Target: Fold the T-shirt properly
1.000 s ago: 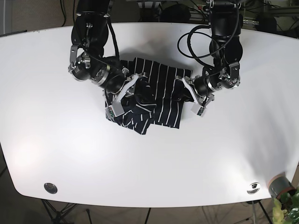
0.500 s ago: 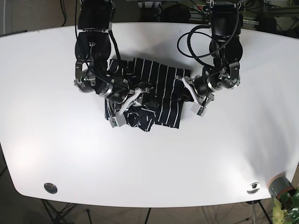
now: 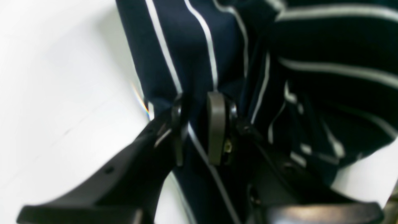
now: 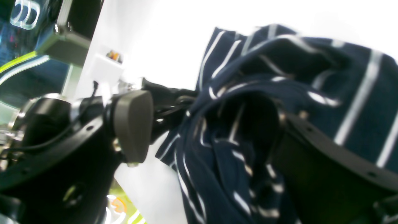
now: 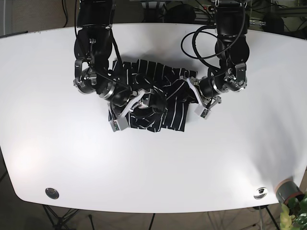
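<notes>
The navy T-shirt (image 5: pixel 165 108) with white stripes lies crumpled in the middle of the white table (image 5: pixel 57 143). My left gripper (image 5: pixel 193 93) is at its right edge. In the left wrist view the left gripper (image 3: pixel 197 124) is shut on a fold of the T-shirt (image 3: pixel 192 46), with cloth pinched between the fingers (image 3: pixel 216 124). My right gripper (image 5: pixel 142 101) sits on the shirt's left half. In the right wrist view the right gripper (image 4: pixel 205 130) has its jaws wide apart. One pad (image 4: pixel 132 124) is bare. Bunched T-shirt cloth (image 4: pixel 311 68) drapes over the other finger.
Both arms reach in from the table's far edge, with black cables (image 5: pixel 192 43) looping by the left arm. Round fittings (image 5: pixel 52 192) (image 5: pixel 260 192) sit near the front corners. A grey pot (image 5: pixel 288 190) with a plant stands off the front right corner.
My right gripper has opened wide, still over the shirt's left part, and the cloth there has bunched and shifted. The left gripper has stayed at the right edge.
</notes>
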Motion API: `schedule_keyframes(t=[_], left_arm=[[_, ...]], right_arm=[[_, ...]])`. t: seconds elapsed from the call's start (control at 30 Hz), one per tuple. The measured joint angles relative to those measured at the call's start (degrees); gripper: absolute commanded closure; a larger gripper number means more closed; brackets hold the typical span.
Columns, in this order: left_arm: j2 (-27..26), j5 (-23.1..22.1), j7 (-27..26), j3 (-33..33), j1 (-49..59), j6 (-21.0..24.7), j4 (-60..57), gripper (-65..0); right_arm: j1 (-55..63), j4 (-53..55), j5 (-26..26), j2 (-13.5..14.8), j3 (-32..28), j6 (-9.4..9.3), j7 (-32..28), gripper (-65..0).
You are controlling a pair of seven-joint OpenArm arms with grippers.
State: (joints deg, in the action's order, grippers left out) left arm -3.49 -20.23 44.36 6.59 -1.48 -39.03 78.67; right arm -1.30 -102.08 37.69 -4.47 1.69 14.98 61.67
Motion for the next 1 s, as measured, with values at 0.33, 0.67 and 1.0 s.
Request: schedule_keyframes(t=[0.33,0.67,1.0], left_arm=[[0.0,2.1,2.7,8.8,1.7,0.6,12.9,-9.9],[-3.5,2.1,2.8,15.5,3.5,0.4,15.6,-9.9],[-7.4,2.0,2.7,18.9,3.4,0.4,15.6,-9.9]], right_arm=[[5.0,-3.7,0.0,2.3,3.1,0.00,0.1,-45.7],[5.1,2.2,-1.4,2.4,-12.2,-0.63,-0.2,-45.7],[2.4,4.3,-0.2,0.6,-21.8,-0.76,-6.5,-45.7]])
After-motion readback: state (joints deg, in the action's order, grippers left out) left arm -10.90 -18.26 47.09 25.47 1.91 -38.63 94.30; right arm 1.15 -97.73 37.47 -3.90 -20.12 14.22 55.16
